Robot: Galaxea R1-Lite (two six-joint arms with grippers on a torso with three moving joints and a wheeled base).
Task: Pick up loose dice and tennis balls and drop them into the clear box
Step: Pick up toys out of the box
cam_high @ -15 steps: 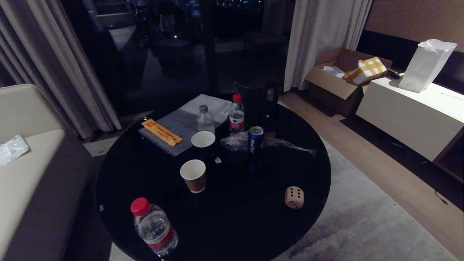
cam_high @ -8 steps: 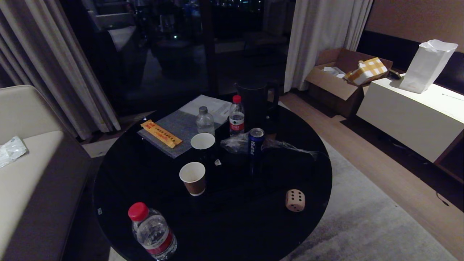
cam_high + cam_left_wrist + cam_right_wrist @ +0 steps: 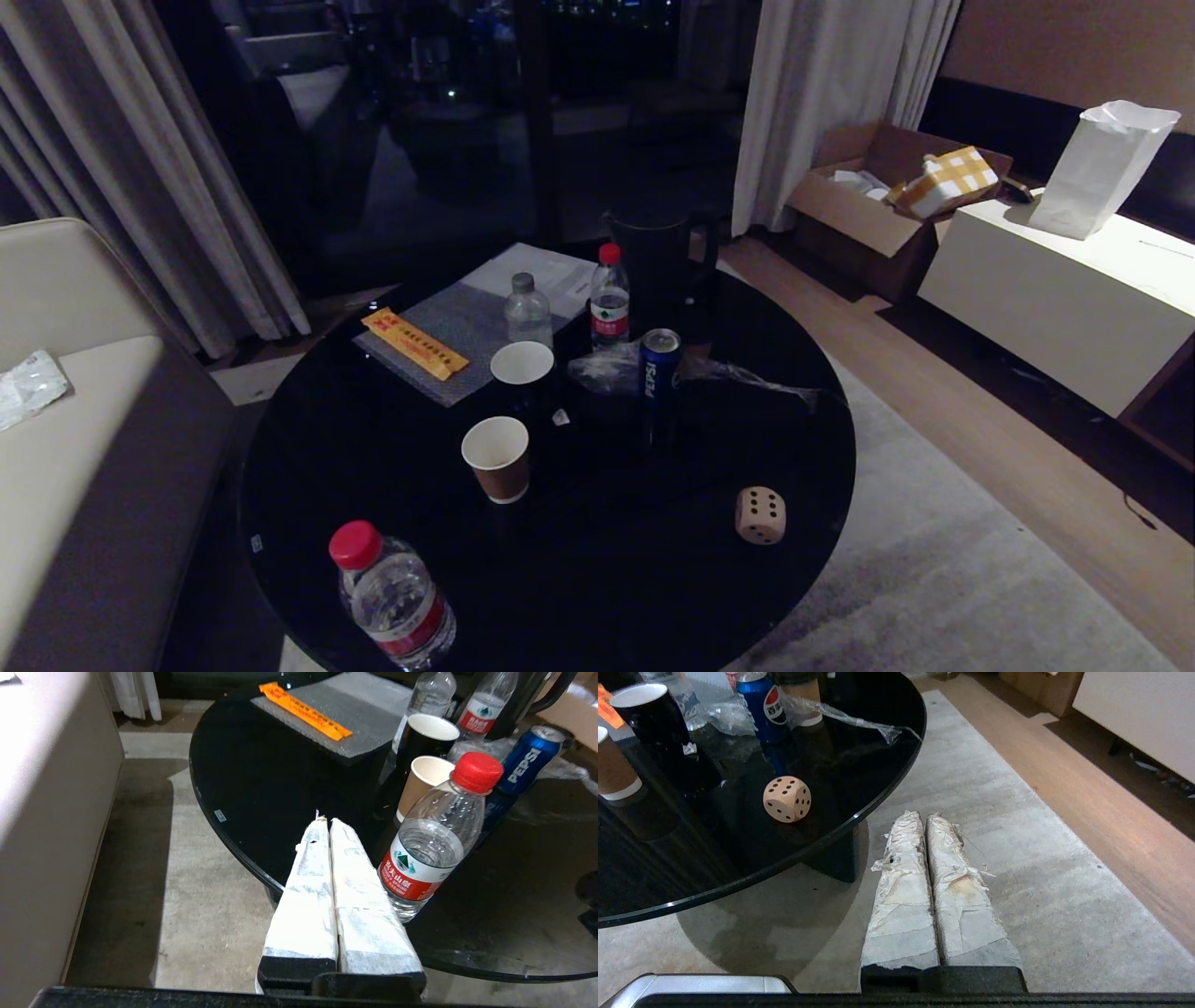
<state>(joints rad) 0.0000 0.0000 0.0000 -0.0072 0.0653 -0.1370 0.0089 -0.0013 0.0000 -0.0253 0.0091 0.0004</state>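
Observation:
A beige die with dark dots (image 3: 759,515) (image 3: 787,799) rests on the round black glass table (image 3: 597,579) near its right edge. No tennis balls and no clear box are in view. My left gripper (image 3: 325,820) is shut and empty, held low at the table's near left edge beside a water bottle (image 3: 434,835). My right gripper (image 3: 920,815) is shut and empty too, hanging over the grey rug off the table's right side, apart from the die. Neither arm shows in the head view.
On the table stand a red-capped water bottle (image 3: 392,597), two paper cups (image 3: 498,457) (image 3: 523,366), a Pepsi can (image 3: 659,364), two more bottles (image 3: 609,297), crumpled plastic film (image 3: 747,378), a dark jug (image 3: 658,257) and an orange packet (image 3: 414,343) on a grey mat. A sofa (image 3: 65,448) is left; a white cabinet (image 3: 1064,299) right.
The whole head view shifted slightly, so the camera moved a little. The die and the other things on the table kept their places; both grippers stayed shut.

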